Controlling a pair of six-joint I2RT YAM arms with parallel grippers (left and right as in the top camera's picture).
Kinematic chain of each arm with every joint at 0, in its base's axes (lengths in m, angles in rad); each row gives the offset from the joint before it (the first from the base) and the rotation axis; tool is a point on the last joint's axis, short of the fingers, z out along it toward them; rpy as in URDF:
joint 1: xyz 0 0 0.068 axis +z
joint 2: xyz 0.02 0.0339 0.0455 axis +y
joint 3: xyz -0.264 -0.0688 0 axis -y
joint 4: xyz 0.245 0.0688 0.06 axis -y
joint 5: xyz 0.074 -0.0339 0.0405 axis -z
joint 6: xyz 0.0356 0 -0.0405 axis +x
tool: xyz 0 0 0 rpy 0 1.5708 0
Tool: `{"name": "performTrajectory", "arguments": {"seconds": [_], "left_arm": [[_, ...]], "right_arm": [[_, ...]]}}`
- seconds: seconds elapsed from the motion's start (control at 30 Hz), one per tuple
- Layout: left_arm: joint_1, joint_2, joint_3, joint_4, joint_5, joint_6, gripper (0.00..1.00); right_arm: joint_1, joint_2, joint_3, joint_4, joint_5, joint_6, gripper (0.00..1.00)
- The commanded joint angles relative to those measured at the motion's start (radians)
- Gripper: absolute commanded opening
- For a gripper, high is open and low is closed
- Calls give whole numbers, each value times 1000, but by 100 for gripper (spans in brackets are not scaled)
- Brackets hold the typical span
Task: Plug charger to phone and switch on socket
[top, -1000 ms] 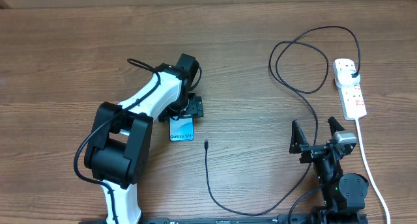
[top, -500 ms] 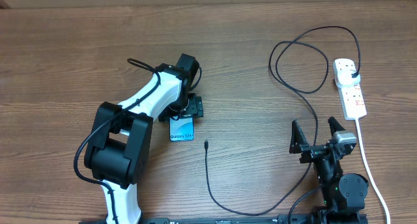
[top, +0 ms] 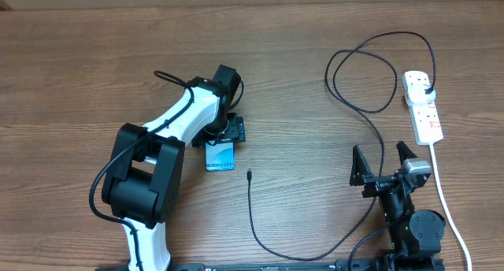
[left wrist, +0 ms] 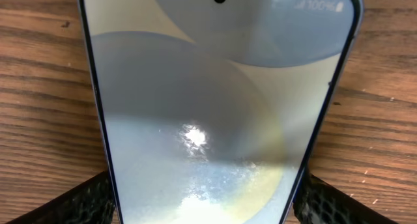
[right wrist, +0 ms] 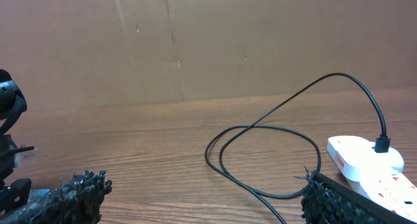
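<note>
While the left arm (top: 169,129) stretches out over the worktop (top: 71,66), the left fingers (left wrist: 75,201) sit spread wide on either side of the phone (top: 220,157), right down at its edges. Pressing it or just beside it, I can't tell. The phone's flat, screen up, glowing pale blue. Near it, toward the robot, the charger (top: 252,216) lies with its small tip (top: 249,175) loose on the wood, apart from the phone. Follow that black cable: it curves right, passes between the right fingers (top: 358,167) as seen from overhead, loops, and ends in a plug (top: 428,88) seated in the socket (top: 428,121) at the far right. Right fingers gape wide, gripping nothing.
</note>
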State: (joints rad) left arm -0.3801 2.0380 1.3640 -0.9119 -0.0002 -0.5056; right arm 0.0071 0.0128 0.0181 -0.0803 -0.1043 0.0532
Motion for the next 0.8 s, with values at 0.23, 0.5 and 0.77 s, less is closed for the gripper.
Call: {"name": "performTrajectory", "arguments": {"seconds": [0.23, 0.5, 0.77], "left_arm": [[-6, 35, -39, 7, -11, 11, 86], [-6, 35, -39, 6, -11, 11, 85], [-5, 35, -39, 4, -26, 11, 81]], "right_arm": [[4, -10, -10, 4, 6, 5, 100], [4, -10, -10, 4, 6, 5, 100], [4, -10, -10, 4, 6, 5, 100]]}}
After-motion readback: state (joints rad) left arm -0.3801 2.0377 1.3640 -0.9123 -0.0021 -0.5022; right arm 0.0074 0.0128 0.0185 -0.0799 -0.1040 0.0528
